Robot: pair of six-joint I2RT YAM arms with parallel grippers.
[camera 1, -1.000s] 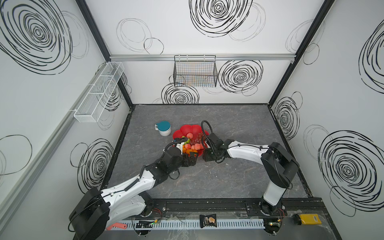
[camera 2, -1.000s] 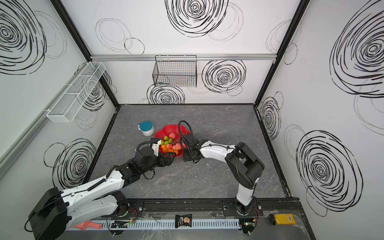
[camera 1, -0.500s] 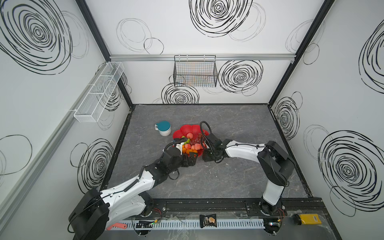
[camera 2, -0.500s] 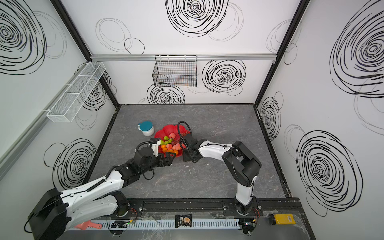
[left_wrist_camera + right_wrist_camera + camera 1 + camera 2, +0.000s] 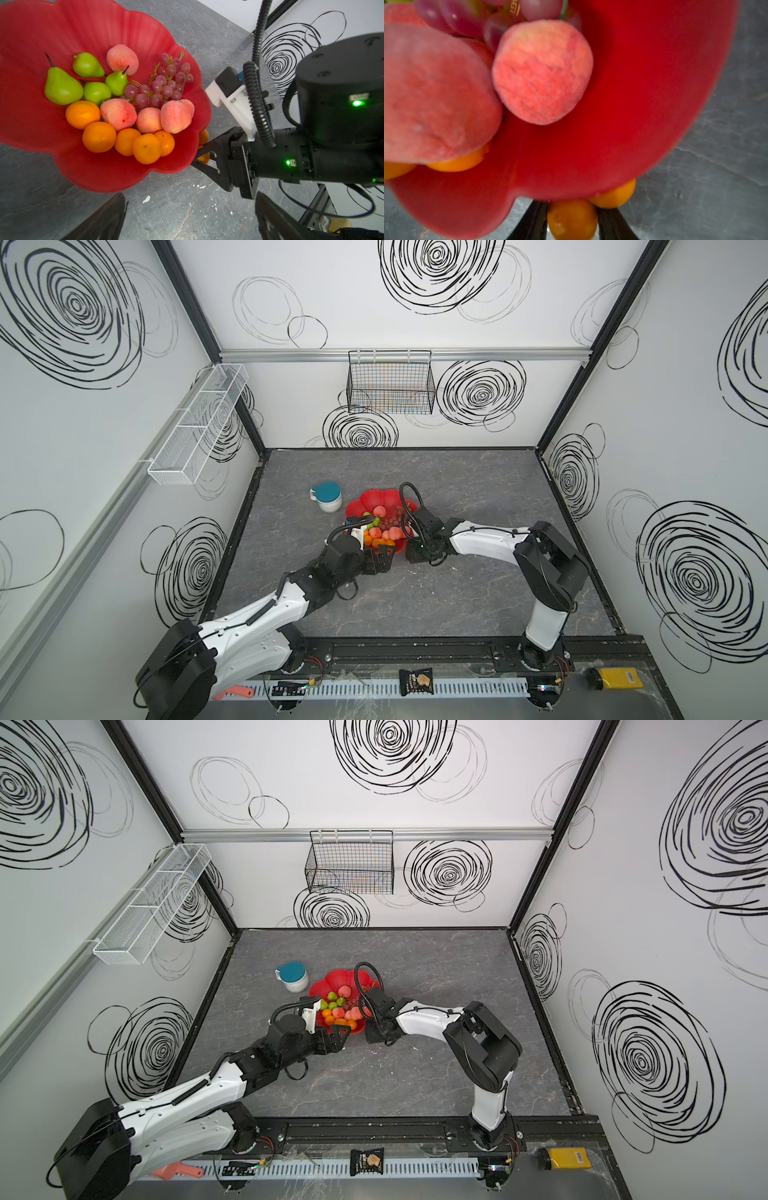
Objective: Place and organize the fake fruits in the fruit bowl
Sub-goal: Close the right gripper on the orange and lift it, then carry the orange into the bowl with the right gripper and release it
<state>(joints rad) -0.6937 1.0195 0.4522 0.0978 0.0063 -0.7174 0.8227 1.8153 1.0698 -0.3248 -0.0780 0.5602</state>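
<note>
Outside, orange [image 5: 572, 218] by fruit bowl [image 5: 633, 104] rim, pinched btwn R fingers [image 5: 533, 226], L fingers [image 5: 104, 222] spread wide.

Grey marbled tabletop [image 5: 457, 593], white mug with teal lid [image 5: 328, 497] standing upright, red scalloped fruit bowl [image 5: 374, 499] near it but apart, orange [image 5: 203, 136] against the bowl's outer rim, second orange [image 5: 204, 159] just beside it, scattered white specks [image 5: 146, 199] nearby.
</note>
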